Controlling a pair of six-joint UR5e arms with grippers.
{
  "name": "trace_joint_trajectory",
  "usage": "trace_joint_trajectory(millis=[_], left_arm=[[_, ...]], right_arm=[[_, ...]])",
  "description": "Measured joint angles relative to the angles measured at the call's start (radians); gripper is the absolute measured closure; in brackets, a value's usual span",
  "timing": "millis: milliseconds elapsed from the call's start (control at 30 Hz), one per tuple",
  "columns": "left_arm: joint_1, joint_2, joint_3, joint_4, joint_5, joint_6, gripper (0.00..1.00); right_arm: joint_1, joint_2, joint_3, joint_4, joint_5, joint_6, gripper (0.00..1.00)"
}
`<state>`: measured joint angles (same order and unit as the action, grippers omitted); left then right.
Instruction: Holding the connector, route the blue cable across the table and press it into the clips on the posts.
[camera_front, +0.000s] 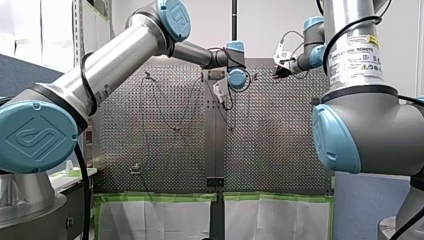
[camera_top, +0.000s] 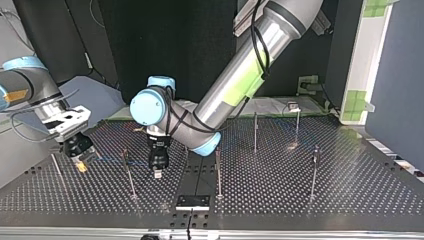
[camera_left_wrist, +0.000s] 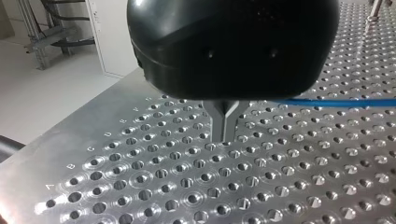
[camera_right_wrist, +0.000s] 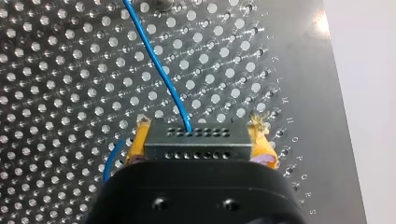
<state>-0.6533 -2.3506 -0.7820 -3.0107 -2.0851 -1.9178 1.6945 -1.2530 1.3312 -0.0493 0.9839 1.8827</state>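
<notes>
Table (camera_left_wrist: 107, 116) — shiny perforated metal; blue cable (camera_right_wrist: 149, 46) — smooth plastic; connector (camera_right_wrist: 198, 140) matt.

We record the connector (camera_right_wrist: 196, 140) partly hidden behind our right gripper (camera_right_wrist: 200, 123), the blue cable (camera_right_wrist: 159, 70) passing out of sight beneath it, in the left wrist view its run masked by our left gripper (camera_left_wrist: 225, 133), clips on the posts (camera_top: 129, 170) too small to judge, cable indiscernible in the front view.

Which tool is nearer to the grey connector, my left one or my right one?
Right. My right tool holds the connector between its yellow pads. My left tool stands apart from it, its metal fingers shut, beside the blue cable.
</notes>
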Motion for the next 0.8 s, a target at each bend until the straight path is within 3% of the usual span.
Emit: trace_joint_trajectory(millis=[100, 167, 200, 233, 267, 300, 367, 800], left_arm=[[-0.001, 0.0, 0.0, -0.008, 0.009, -0.003, 0.95], [-0.002, 0.0, 0.0, -0.013, 0.018, -0.005, 0.65], [-0.003, 0.0, 0.0, -0.014, 0.021, -0.006, 0.65], [-0.004, 0.0, 0.0, -0.016, 0.023, -0.006, 0.45], [-0.005, 0.0, 0.0, -0.019, 0.025, -0.007, 0.31], [-0.006, 0.0, 0.0, -0.021, 0.026, -0.006, 0.31], [-0.008, 0.0, -0.001, -0.029, 0.028, -0.005, 0.03], [-0.016, 0.0, 0.0, -0.092, 0.032, -0.006, 0.0]], right_arm=[[0.0, 0.001, 0.0, 0.0, 0.0, -0.002, 1.0], [0.0, 0.001, 0.0, 0.001, 0.0, -0.003, 1.0], [0.0, 0.002, 0.0, 0.001, 0.0, -0.003, 1.0], [0.0, 0.002, 0.0, 0.001, 0.0, -0.003, 1.0], [0.0, 0.002, 0.0, 0.001, 0.0, -0.003, 1.0], [0.0, 0.002, 0.0, 0.001, 0.0, -0.004, 1.0], [0.0, 0.002, 0.0, 0.001, 0.0, -0.004, 1.0], [0.0, 0.002, 0.0, 0.0, -0.008, -0.006, 1.0]])
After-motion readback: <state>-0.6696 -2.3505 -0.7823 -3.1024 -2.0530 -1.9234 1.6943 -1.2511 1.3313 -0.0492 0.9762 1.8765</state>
